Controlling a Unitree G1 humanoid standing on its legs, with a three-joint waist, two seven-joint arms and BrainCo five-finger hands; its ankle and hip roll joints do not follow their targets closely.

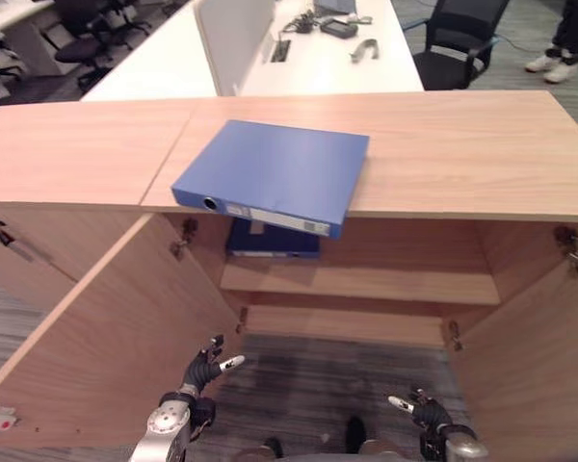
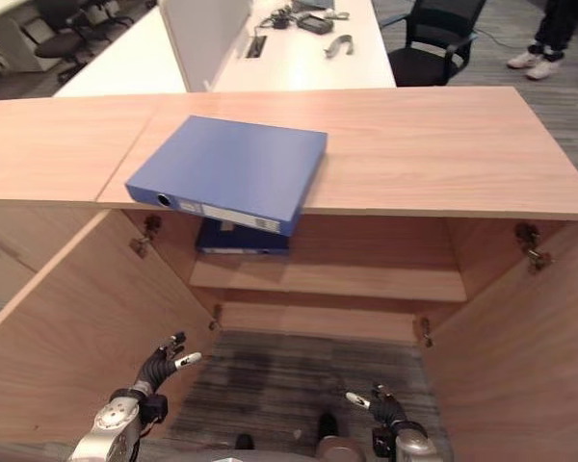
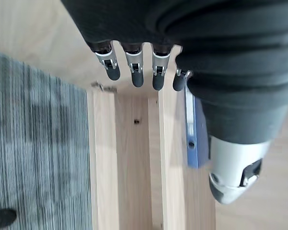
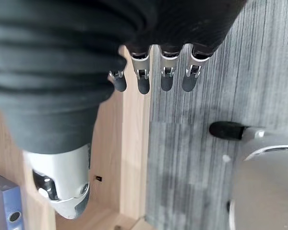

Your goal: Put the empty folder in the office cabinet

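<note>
Blue folder (image 1: 275,176) lies flat on the cabinet's worktop (image 1: 462,154), spine overhanging the front edge, long axis slanting away. Left robot hand (image 1: 204,370) hangs below the folder, nearer than the right robot hand (image 1: 419,411); both have fingers relaxed apart, holding nothing.

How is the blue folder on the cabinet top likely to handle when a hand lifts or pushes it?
The blue folder looks like a stiff board binder, so it should hold flat. Its spine end overhangs the cabinet top, so a forward pull might tip it off. The smooth cover probably slides easily.

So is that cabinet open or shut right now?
Open. Both cabinet doors are swung wide, showing the shelf inside with a blue folder lying on it.
</note>
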